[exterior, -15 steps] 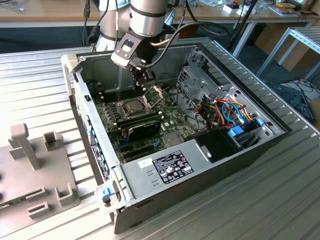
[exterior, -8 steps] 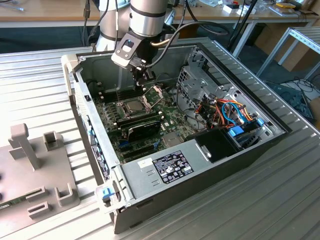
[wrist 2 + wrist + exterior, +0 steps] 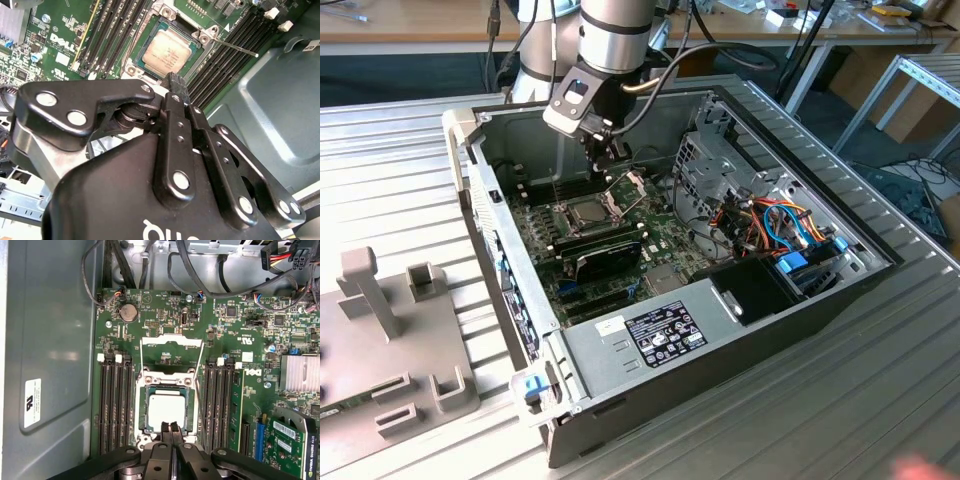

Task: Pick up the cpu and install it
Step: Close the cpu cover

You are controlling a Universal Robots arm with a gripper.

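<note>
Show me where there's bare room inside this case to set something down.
Bare: the grey case panel beside the memory slots. Crowded: the motherboard around the cpu, and the cabled drive corner.

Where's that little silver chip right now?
In the first wrist view the cpu lies flat in the socket, between two banks of memory slots, with the end effector tips just over its edge.

Ribbed grey metal table (image 3: 400, 150) carries open computer case (image 3: 720, 368), lying on side, near middle. Grey fixture block (image 3: 360, 350) rests at exterior view's left, apart from case.
</note>
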